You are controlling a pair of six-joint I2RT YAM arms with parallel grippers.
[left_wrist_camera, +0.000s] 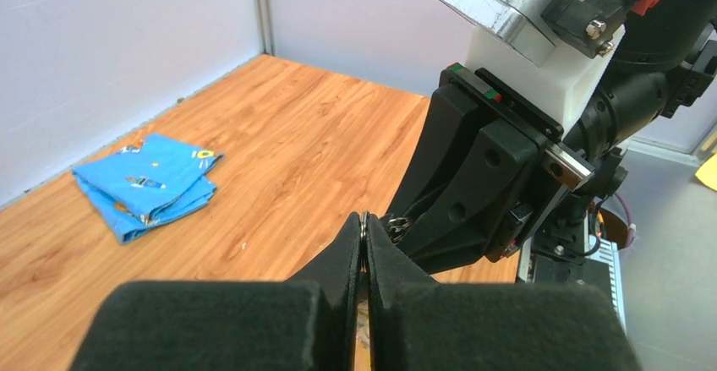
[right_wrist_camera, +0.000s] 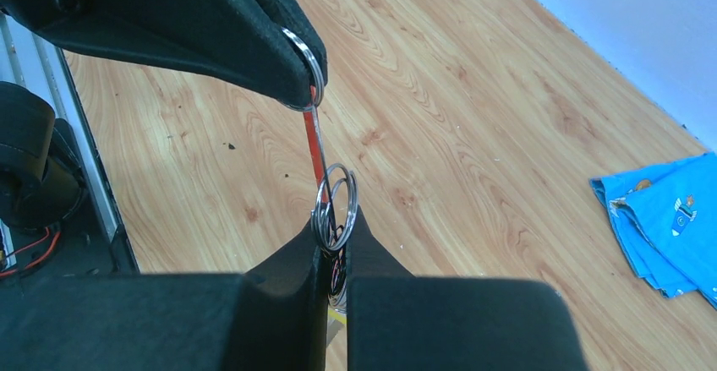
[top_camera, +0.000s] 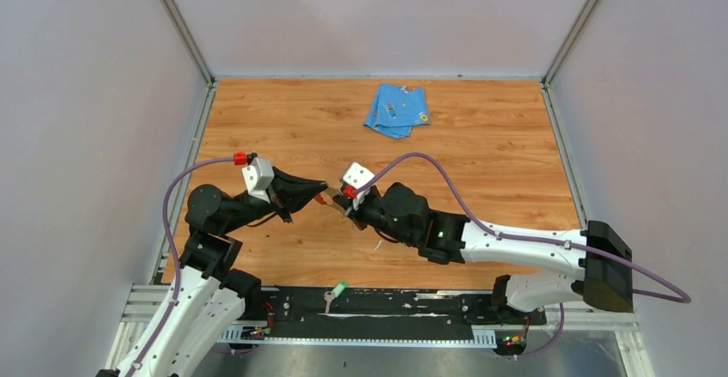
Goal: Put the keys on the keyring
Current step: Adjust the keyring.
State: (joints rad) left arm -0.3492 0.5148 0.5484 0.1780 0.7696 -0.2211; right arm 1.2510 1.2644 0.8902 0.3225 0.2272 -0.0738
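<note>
The keyring hangs in the air between my two grippers, above the table's near middle. In the right wrist view my left gripper's fingers (right_wrist_camera: 254,41) pinch its large silver ring (right_wrist_camera: 306,58). A red strip (right_wrist_camera: 314,147) runs from that ring down to a cluster of small rings (right_wrist_camera: 336,206), and my right gripper (right_wrist_camera: 336,219) is shut on these. A bit of yellow (right_wrist_camera: 336,320) shows low between the right fingers; I cannot tell what it is. From the left wrist, my left gripper (left_wrist_camera: 364,217) is shut on the ring's thin edge. A green-headed key (top_camera: 336,291) lies on the black rail at the near edge.
A folded blue cloth (top_camera: 397,109) lies at the back of the wooden table (top_camera: 481,162). Grey walls close off the left, right and back sides. A purple cable (top_camera: 429,164) arcs over the right arm.
</note>
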